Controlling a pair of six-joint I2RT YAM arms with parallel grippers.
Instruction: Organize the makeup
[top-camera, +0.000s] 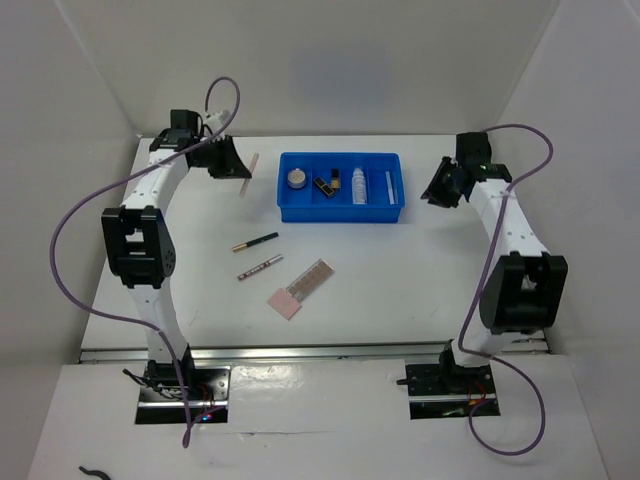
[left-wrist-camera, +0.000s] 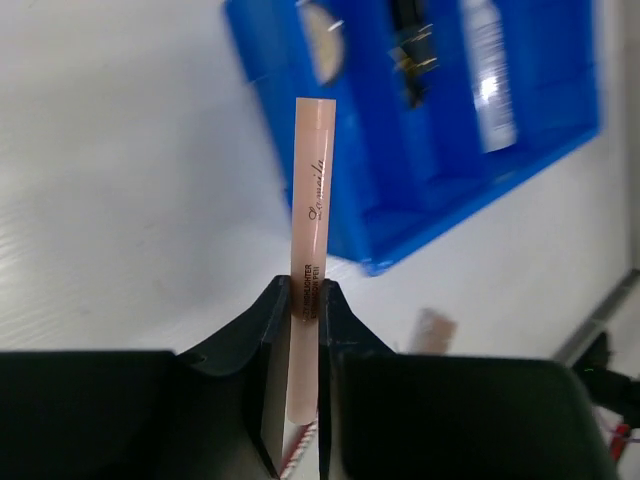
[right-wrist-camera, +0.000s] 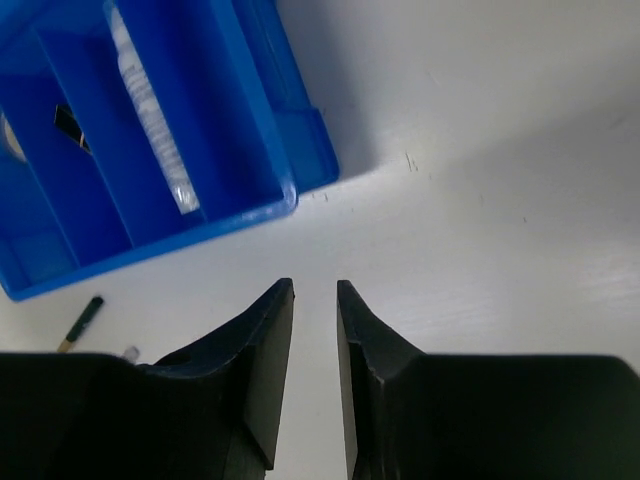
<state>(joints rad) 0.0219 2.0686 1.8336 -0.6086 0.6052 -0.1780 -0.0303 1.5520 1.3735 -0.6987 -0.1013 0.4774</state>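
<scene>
Pinching the pink pencil (left-wrist-camera: 310, 250) near its lower end, the left gripper (left-wrist-camera: 308, 292) has both fingers pressed flat against the slim barrel, the long free end sticking out ahead. From above, that pencil sits at the far left of the table (top-camera: 420, 270), just beside the blue tray (top-camera: 340, 211) but not touching it. The tray's left wall stands between the pencil and the compartments.

Inside the tray, left to right: the round compact (top-camera: 296, 179), then the black-gold lipsticks (top-camera: 328, 183), a clear bottle (top-camera: 359, 186), and an empty rightmost slot.

Over on the right, the right gripper (right-wrist-camera: 315, 292) hangs just off the tray's right end, its fingers a narrow gap apart with only bare tabletop showing between them.

Loose on the table in front of the tray lie a gold-and-black pencil (top-camera: 256, 241), a patterned pencil (top-camera: 260, 266) near it and roughly parallel, and the flat pink palette (top-camera: 298, 290) nearest the arm bases, at a slant. All three lie well apart from both grippers.
</scene>
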